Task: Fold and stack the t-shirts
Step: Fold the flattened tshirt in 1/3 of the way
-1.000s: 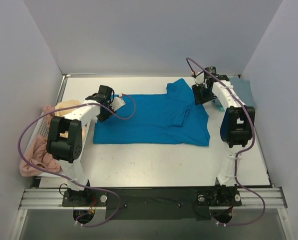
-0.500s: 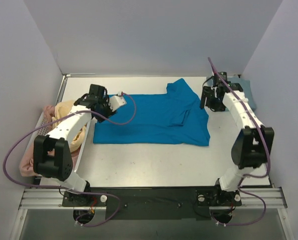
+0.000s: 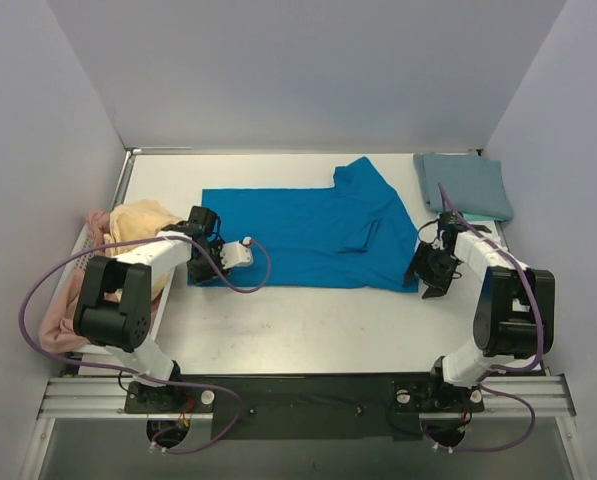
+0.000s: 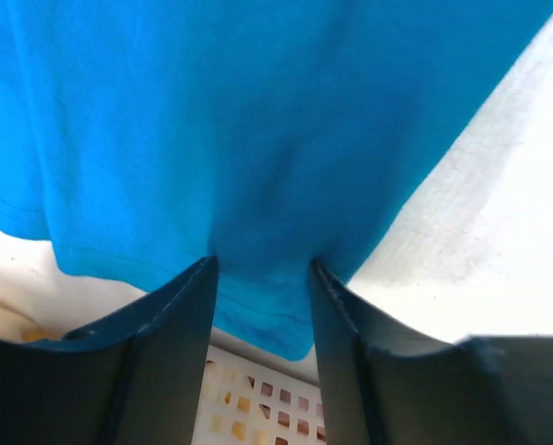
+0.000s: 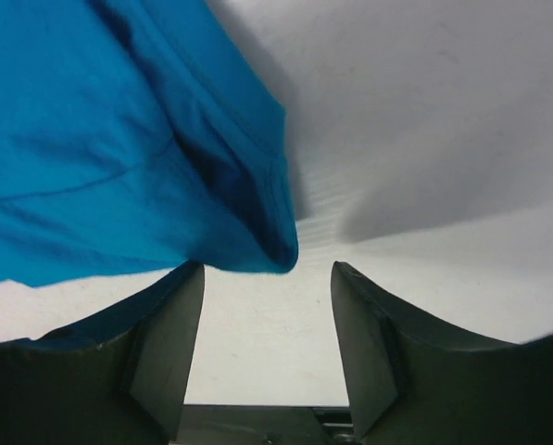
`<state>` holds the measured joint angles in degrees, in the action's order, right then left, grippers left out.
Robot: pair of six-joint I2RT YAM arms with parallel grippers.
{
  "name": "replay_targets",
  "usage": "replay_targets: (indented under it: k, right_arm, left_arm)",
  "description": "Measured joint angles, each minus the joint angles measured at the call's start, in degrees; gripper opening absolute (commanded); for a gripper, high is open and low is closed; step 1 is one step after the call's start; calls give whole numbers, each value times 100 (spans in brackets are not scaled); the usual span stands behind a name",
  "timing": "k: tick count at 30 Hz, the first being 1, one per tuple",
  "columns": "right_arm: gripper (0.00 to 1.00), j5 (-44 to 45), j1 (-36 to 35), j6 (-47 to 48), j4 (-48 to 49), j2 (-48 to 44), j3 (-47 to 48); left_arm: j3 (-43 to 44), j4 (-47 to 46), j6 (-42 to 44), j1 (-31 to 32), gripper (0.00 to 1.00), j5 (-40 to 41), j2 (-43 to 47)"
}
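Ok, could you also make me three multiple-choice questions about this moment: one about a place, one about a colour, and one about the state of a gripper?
1. Where does the folded teal t-shirt lie?
A. at the far right corner of the table
B. at the near left corner
C. on top of another shirt

2. What colour is the t-shirt spread out in the middle?
A. dusty pink
B. bright blue
C. pale yellow

3. The right gripper is:
A. shut on a shirt
B. open and holding nothing
C. out of view

Answers:
1 A: the top view shows it folded by the far right edge.
2 B: the spread cloth is bright blue in all three views.
3 B: its wrist view shows a clear gap, with the shirt corner just ahead of it.
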<state>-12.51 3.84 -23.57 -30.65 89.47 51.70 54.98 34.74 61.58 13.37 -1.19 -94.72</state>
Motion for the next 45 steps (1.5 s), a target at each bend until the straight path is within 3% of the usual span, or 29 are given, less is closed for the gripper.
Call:
replay_targets:
  k: [3, 5, 6, 17, 23, 27, 29, 31, 32, 33, 34, 35, 37, 39, 42, 44, 45]
  right_arm:
    - [20, -155, 173, -83, 245, 111, -92]
    - [1, -199, 293, -118, 376, 133, -131]
    - [0, -216, 350, -131, 415, 133, -151]
    - [0, -599, 1200, -214, 533, -269, -697]
    - [0, -564, 1502, -271, 291, -1375, -1349]
    - [0, -192, 1766, -520, -142, -2610, -1615]
    - [0, -35, 1781, -608, -260, -2992, -1574]
    - [36, 144, 1788, -673, -393, -3150, -1513]
    - [60, 227, 1790, -708, -461, -3147, -1475]
    - [68, 334, 1797, -737, -516, -3121, -1440]
    - [77, 435, 1808, -752, -586, -3108, -1399]
    - [77, 588, 1825, -737, -684, -3110, -1338]
    - [68, 909, 1867, -699, -863, -3204, -1174]
    - [46, 1036, 1864, -623, -916, -3442, -977]
    - [2, 822, 1602, -485, -765, -3705, -684]
    - [0, 645, 997, -398, -634, -3622, -461]
    - [0, 540, 680, -365, -560, -3495, -385]
  left_arm:
    - [-68, -243, -17, 2, 0, 90, -7]
    - [-162, -404, -13, -2, 0, 120, -2]
    - [-190, -455, -4, -2, 0, 138, 20]
    - [-352, -229, -271, -42, 0, 26, 413]
    - [-540, 669, -527, 199, 0, -271, 1174]
    - [-874, 1427, -577, 422, 0, -551, 1716]
    - [-1060, 1700, -590, 498, 7, -577, 1956]
    - [-1268, 1840, -597, 544, 30, -557, 2177]
    - [-1357, 1882, -592, 549, 49, -509, 2267]
    - [-1410, 1947, -597, 549, 52, -417, 2328]
    - [-1421, 2024, -590, 549, 75, -334, 2363]
    - [-1419, 2081, -597, 542, 76, -286, 2391]
    - [-1364, 2282, -579, 542, 77, -221, 2439]
    - [-1239, 2516, -575, 542, 78, -214, 2479]
    - [-831, 2767, -662, 546, 77, -341, 2509]
    - [-463, 2800, -868, 612, 67, -501, 2470]
    - [-149, 2778, -1040, 723, 53, -634, 2398]
